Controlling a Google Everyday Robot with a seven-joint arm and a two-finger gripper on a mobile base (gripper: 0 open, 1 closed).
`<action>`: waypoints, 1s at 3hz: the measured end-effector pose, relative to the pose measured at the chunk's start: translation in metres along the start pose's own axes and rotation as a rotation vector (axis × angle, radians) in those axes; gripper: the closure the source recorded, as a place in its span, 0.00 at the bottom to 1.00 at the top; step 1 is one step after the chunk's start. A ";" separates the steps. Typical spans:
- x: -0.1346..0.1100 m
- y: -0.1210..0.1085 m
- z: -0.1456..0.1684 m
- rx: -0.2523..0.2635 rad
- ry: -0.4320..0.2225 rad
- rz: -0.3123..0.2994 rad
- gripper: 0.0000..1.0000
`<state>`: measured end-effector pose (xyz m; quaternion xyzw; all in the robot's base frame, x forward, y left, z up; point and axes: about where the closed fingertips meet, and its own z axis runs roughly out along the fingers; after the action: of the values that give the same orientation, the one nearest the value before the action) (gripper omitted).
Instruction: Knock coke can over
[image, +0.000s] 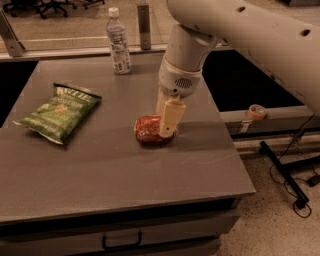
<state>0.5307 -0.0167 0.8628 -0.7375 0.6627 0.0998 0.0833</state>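
The coke can (147, 130) is red with pale mottled markings and lies on its side on the grey table (100, 170), right of the middle. My gripper (166, 126) hangs straight down from the white arm, and its cream fingers (169, 117) stand against the right end of the can, hiding that end. The fingertips are a little above the table top.
A green chip bag (60, 111) lies flat at the left. A clear water bottle (118, 41) with a white cap stands at the table's back edge. A tape roll (257, 111) sits on a ledge to the right. Cables lie on the floor at the right.
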 end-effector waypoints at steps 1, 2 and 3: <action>0.000 0.002 -0.001 0.004 -0.001 0.005 0.00; 0.000 0.003 -0.001 0.008 -0.007 0.014 0.00; 0.009 0.001 -0.018 0.052 -0.051 0.058 0.00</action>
<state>0.5313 -0.0300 0.8776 -0.7128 0.6838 0.1034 0.1164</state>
